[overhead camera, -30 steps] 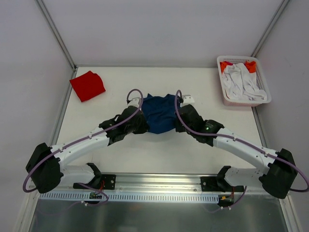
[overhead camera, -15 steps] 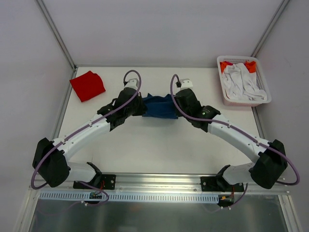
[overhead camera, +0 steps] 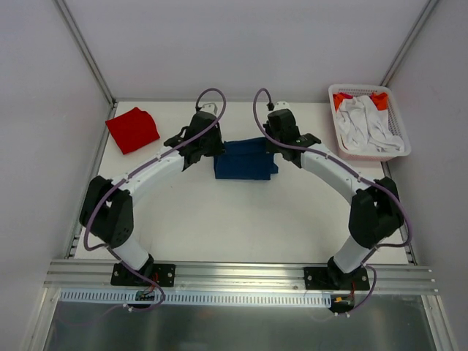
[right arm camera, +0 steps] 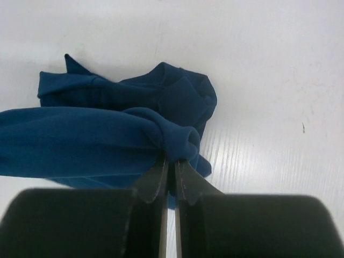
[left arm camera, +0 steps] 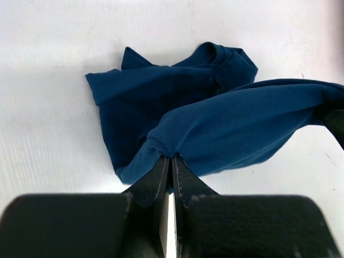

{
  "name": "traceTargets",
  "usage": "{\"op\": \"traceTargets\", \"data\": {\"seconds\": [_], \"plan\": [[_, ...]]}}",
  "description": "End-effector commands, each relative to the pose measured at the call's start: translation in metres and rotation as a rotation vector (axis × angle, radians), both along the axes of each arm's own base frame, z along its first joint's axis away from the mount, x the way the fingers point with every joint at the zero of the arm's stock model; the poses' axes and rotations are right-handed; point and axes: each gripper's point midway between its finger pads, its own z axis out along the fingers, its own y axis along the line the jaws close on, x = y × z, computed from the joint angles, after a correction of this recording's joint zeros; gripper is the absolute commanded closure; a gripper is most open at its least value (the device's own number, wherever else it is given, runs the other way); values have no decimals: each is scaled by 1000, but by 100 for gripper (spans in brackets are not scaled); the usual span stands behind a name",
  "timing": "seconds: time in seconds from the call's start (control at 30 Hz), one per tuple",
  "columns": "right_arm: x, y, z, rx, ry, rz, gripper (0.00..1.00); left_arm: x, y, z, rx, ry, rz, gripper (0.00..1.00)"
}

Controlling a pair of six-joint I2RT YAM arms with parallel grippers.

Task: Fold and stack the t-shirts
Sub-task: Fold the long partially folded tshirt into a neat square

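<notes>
The navy blue t-shirt (overhead camera: 245,159) lies bunched and partly folded at the middle back of the table; its print is hidden. My left gripper (overhead camera: 210,146) is shut on the shirt's left edge, pinching a fold of the navy cloth (left arm camera: 226,123). My right gripper (overhead camera: 274,145) is shut on the shirt's right edge, with a knot of the navy cloth (right arm camera: 107,137) at its tips. The cloth hangs stretched between the two grippers above the rest of the shirt. The red t-shirt (overhead camera: 133,129) lies folded at the far left corner.
A white slatted basket (overhead camera: 342,150) with white and orange cloth stands at the far right edge of the table (overhead camera: 241,227). Grey walls close in the back and sides. A metal rail runs along the near edge.
Both arms have reached away from the bases toward the back of the table, carrying the near edge of the navy shirt over itself. The shirt now forms a narrower band farther back.
</notes>
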Motion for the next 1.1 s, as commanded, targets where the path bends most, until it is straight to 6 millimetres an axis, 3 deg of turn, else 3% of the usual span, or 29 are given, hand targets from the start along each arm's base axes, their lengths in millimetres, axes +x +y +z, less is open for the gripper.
{"op": "traceTargets", "data": {"seconds": [0.0, 0.17, 0.2, 0.27, 0.5, 0.53, 0.57, 0.6, 0.63, 0.67, 0.7, 0.87, 1.07], "plan": [[31, 1, 12, 11, -42, 1, 100, 25, 4, 2, 27, -19, 1, 100], [57, 4, -7, 14, -10, 1, 100, 50, 2, -17, 36, 8, 7, 100], [63, 3, -19, 8, 12, -4, 100, 53, 2, -19, 37, 12, 8, 100], [74, 4, -18, 19, 8, -3, 100, 65, 4, -26, 38, 23, 18, 100], [106, 0, -43, 46, 53, -27, 99, 99, 8, -48, 32, 53, 33, 100], [109, 0, -47, 45, 63, -31, 95, 102, 9, -49, 32, 54, 36, 100], [113, 1, -54, 41, 76, -32, 89, 105, 12, -52, 33, 59, 42, 96], [115, -2, -56, 42, 81, -37, 81, 107, 13, -55, 38, 63, 46, 77], [115, -2, -59, 41, 88, -36, 70, 109, 13, -59, 39, 66, 49, 65], [115, -3, -62, 41, 92, -39, 68, 110, 14, -61, 40, 71, 53, 55], [115, -5, -65, 38, 98, -42, 66, 111, 16, -63, 41, 75, 58, 38], [114, -15, -61, 30, 89, -61, 59, 111, 23, -64, 46, 78, 69, 20], [111, -33, -33, 24, 37, -100, 59, 104, 28, -45, 31, 51, 78, 19]]}}
